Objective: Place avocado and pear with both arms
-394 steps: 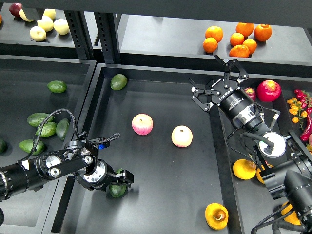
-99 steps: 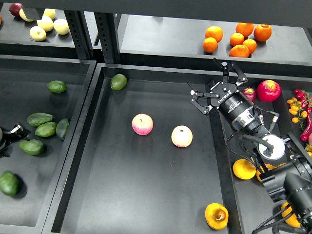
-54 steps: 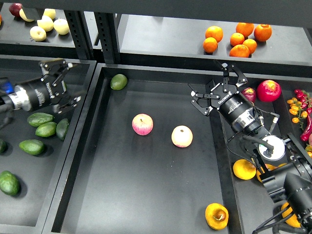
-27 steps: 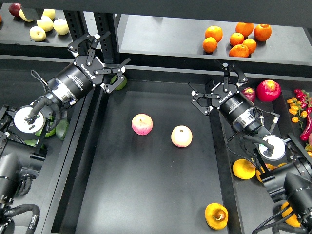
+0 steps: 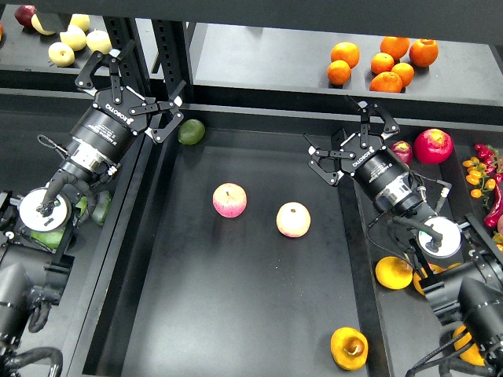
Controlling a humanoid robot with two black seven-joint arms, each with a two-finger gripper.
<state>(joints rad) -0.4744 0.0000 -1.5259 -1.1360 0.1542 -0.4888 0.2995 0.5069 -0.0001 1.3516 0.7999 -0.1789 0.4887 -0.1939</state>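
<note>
Head view, looking down on a wide black tray (image 5: 236,330) with fruit scattered around it. Left gripper (image 5: 130,86) is raised over the tray's far-left corner, jaws spread wide, holding nothing. Right gripper (image 5: 351,133) hangs over the tray's right edge near the far-right corner, jaws also spread apart, empty.

Pear (image 5: 349,347), orange-yellow with a dark dimple, lies on the tray floor at the near-right corner, well apart from both grippers. Which fruit is the task's avocado can't be told here; dark green avocados (image 5: 98,206) in the left bin (image 5: 31,149) are mostly hidden behind the left arm. A rounder, lighter green avocado (image 5: 191,131) sits in the tray's far-left corner, just beside the left gripper's lower finger; contact can't be told.

Two pink-yellow apples rest near the tray's middle: one (image 5: 229,200) left of centre, the other (image 5: 293,219) right of it, apart from each other.

Oranges (image 5: 383,61) are clustered on the back shelf, right side. Pale yellow fruit (image 5: 77,39) sits on the back shelf at the far left. A red pomegranate (image 5: 434,146) lies in the right bin, near the right arm, and an orange-yellow fruit (image 5: 394,272) lies lower in that bin, beside the tray's right edge.
</note>
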